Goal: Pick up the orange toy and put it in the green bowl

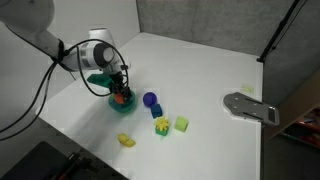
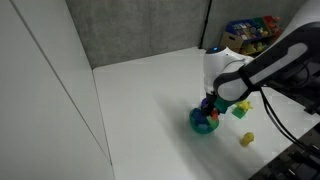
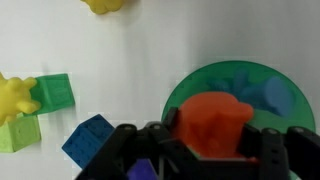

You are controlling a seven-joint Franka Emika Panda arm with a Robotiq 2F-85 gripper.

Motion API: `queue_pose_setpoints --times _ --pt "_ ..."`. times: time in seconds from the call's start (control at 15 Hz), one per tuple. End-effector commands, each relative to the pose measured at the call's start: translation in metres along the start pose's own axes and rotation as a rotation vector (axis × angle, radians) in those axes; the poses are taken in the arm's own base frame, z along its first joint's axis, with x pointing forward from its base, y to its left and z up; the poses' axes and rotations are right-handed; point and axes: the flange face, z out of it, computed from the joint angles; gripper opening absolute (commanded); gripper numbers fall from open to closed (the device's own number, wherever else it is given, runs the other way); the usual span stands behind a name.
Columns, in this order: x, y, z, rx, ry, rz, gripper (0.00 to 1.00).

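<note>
First, in an exterior view we see the white table [image 1: 220, 70] stretching wide beyond the gripper [image 1: 119, 90], with a purple toy [image 1: 150, 100] near it. In an exterior view the gripper [image 2: 211, 106] hangs over the green bowl [image 2: 203, 123], well apart from the table's edges. In the wrist view we see its fingers [image 3: 270, 145] clenched on the orange toy [image 3: 212, 122], above the bowl's hollow.

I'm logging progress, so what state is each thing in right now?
gripper: shut on orange toy
orange toy: held over the green bowl, not released
green bowl: upright on table, under the toy
purple toy: loose on table near bowl
yellow toy: loose on table, apart
</note>
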Motion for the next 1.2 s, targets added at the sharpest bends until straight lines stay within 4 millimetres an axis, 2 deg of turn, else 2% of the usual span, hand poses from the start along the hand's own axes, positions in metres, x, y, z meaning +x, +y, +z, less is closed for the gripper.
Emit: queue_pose_setpoints --times 0.0,0.13,0.2,0.33,0.6,0.67,0.93,1.13 --pt "0.003 -0.005 0.005 -0.016 0.014 0.006 0.17" --pt "0.003 -0.005 0.005 -0.018 0.017 0.001 0.18" --pt "0.003 -0.005 0.003 -0.018 0.02 -0.001 0.66" --pt "0.003 -0.004 -0.004 -0.013 0.03 0.0 0.66" --pt "0.005 0.001 -0.021 0.008 0.066 0.007 0.97" --pt "0.006 0.002 -0.026 0.012 0.077 0.01 1.0" --pt "0.009 0.01 -0.051 0.016 0.107 0.032 1.0" --pt "0.012 0.021 -0.08 0.008 0.109 0.057 1.0"
